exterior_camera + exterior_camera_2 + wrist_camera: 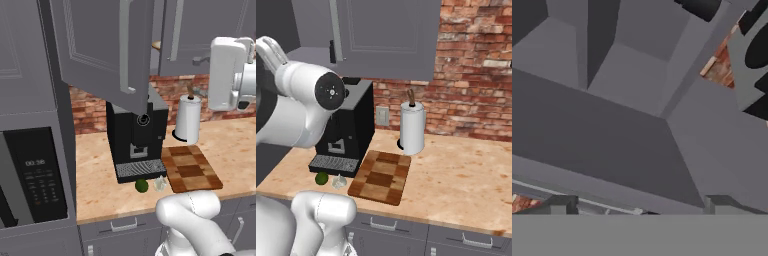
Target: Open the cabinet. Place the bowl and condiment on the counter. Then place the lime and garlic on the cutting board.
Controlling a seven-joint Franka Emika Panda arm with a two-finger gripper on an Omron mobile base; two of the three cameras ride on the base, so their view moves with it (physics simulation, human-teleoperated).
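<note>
The cabinet (105, 50) fills the top of the left base picture, its left door swung out toward me and its right door shut. Below it runs the counter (100, 165), with the cutting board (192, 169) at lower right. Just left of the board sit the lime (141, 185) and garlic (160, 184). My gripper (639, 206) has its tips spread apart, nothing between them, facing grey cabinet panels. A sliver of bowl rim (156, 45) shows between the doors, so my reach goes up and in.
</note>
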